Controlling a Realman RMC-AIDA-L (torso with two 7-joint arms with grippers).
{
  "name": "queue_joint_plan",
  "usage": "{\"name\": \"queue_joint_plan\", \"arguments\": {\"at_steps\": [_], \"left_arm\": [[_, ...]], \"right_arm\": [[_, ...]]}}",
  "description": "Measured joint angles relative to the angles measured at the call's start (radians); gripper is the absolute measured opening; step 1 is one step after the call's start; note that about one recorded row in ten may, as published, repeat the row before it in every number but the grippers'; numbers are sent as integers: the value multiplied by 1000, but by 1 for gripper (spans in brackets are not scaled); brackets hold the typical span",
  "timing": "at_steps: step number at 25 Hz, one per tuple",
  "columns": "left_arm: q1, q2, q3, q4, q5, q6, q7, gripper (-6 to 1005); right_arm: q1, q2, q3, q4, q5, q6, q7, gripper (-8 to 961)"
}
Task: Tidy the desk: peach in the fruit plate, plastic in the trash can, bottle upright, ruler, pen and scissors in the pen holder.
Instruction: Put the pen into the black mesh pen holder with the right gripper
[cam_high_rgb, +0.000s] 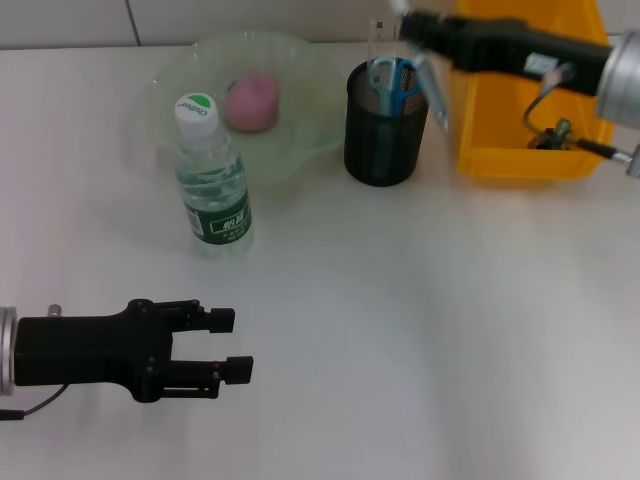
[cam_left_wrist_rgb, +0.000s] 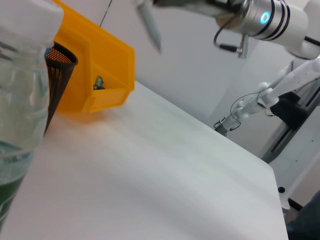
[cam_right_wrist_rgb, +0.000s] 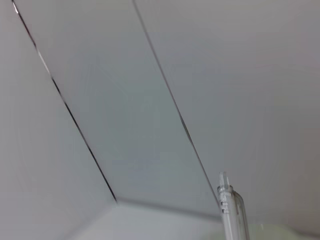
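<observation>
Pen (cam_high_rgb: 432, 88) pinched in right gripper (cam_high_rgb: 415, 30) beside pen holder (cam_high_rgb: 385, 125), far right; left gripper (cam_high_rgb: 225, 345) near left, jaws apart, empty.

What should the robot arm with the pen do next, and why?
Probably lower the pen into the pen holder and let go. The right gripper holds it tilted just to the right of the holder, where the scissors and ruler already stand. The peach is plated, the bottle upright; the left gripper waits open.
</observation>
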Motion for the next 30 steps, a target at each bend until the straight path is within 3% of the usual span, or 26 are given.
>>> {"name": "queue_joint_plan", "arguments": {"at_steps": [1,3,5,6,7,10,11,25,30], "left_arm": [[-4,-1,0,0,0,-1,0,782],[-5,-1,-1,-1,0,-1,1,782],[-6,-1,-1,-2,0,-1,1,783],[-9,-2,-4,-8,0,-2,3,783],[-9,-3,-5,-9,0,-2,4,783],[-9,-3,-7,-11,0,-2,7,783],[-10,-4,-8,-12,-1,-3,10,783],[-13,-15,-9,-34,-2,-18,45,782],[-18,-15,-9,-38,-2,-21,46,782]], "right_arm": [[17,-1,71,86,120,-66,-93,112],[30,-1,99,129,171,-102,-140,112],[74,-2,169,250,238,-170,-232,112],[121,-2,230,370,267,-211,-327,112],[121,-2,230,370,267,-211,-327,112],[179,0,287,532,323,-258,-503,112],[210,1,293,638,401,-282,-640,112],[369,11,287,1031,622,-289,-1187,111],[405,11,295,1075,640,-248,-1233,111]]}}
